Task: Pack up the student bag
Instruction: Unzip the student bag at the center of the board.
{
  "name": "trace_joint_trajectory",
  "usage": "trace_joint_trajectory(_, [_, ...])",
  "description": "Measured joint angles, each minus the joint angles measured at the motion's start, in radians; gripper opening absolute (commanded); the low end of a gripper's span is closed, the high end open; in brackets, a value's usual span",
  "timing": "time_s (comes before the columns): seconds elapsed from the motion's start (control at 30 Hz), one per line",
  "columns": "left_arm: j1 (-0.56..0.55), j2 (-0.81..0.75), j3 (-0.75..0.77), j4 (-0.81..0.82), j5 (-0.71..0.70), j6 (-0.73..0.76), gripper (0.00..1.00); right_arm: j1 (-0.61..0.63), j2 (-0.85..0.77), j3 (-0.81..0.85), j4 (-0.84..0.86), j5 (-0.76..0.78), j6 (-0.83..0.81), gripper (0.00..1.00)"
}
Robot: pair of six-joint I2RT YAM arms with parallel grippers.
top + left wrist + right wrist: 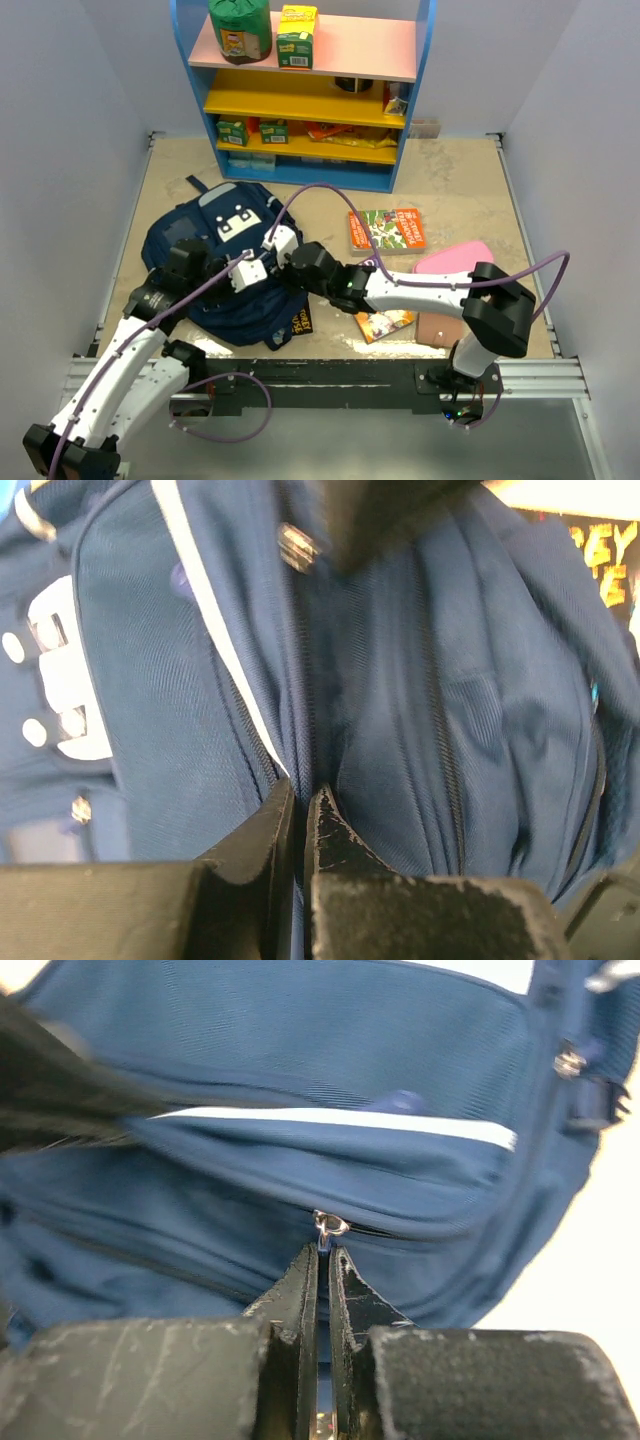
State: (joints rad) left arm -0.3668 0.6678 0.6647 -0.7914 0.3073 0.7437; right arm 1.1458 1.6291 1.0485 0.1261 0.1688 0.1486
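**Top view.** The bag point(225, 265) lies flat on the left half of the worktop point(450, 180), its long axis running from the near edge toward the shelf point(300, 100). Both arms reach over its right flank. The left claw point(258, 272) comes in from the left, the right claw point(275, 243) from the right, and their tips sit just beside each other on the fabric. Books point(387, 230) lie to the right of the bag, on both sides of the right arm. The left wall stands close to the bag, so open room is mainly to the right.

**Left wrist view.** The left claw's jaws are together, pinching a fold of navy cloth beside a zip line that runs away from the camera.

**Right wrist view.** The right claw's jaws are together directly under the zip pull point(328, 1225) and appear clamped on its tab. The zip runs crosswise to the claw, just below a white stripe. The next move likely turns on this: the pull must travel sideways along the zip while the left claw anchors the cloth.
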Motion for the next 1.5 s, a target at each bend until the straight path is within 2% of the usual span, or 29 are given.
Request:
trace_joint_trajectory(0.27, [-0.001,0.008,-0.037,0.106,0.026,-0.144,0.0,0.052,-0.019,-0.079,0.126,-0.014,-0.018,0.0])
trace_joint_trajectory(0.33, [-0.001,0.017,-0.036,0.116,0.041,-0.166,0.04,0.059,-0.021,-0.085,0.145,-0.014,-0.018,0.0])
trace_joint_trajectory(0.37, [-0.001,0.024,-0.034,0.115,0.05,-0.172,0.17,0.062,-0.021,-0.089,0.155,-0.014,-0.015,0.0])
trace_joint_trajectory(0.43, [-0.001,0.048,-0.024,0.111,0.074,-0.177,0.32,0.065,-0.021,-0.092,0.159,-0.003,0.002,0.0])
trace_joint_trajectory(0.47, [0.0,0.064,-0.014,0.109,0.087,-0.177,0.5,0.065,-0.021,-0.092,0.162,0.005,0.016,0.0])
trace_joint_trajectory(0.57, [0.001,0.09,0.015,0.094,0.118,-0.173,0.62,0.068,-0.021,-0.092,0.186,0.029,0.048,0.0])
trace_joint_trajectory(0.73, [0.001,0.081,0.063,0.005,0.147,-0.111,0.64,0.091,-0.025,-0.101,0.23,0.06,0.088,0.0])
trace_joint_trajectory(0.83, [0.001,0.077,0.116,-0.085,0.15,-0.005,0.64,0.102,-0.047,-0.118,0.247,0.069,0.105,0.0])
trace_joint_trajectory(1.07, [-0.003,-0.006,0.192,-0.18,0.127,0.233,0.64,0.081,-0.052,-0.139,0.209,0.078,0.132,0.0])
trace_joint_trajectory(1.37, [-0.001,0.015,0.193,-0.264,0.059,0.365,0.67,0.038,-0.079,-0.169,0.172,0.084,0.139,0.0])
trace_joint_trajectory(1.5, [0.0,-0.002,0.138,-0.244,0.026,0.383,0.71,0.01,-0.113,-0.182,0.145,0.086,0.136,0.0])
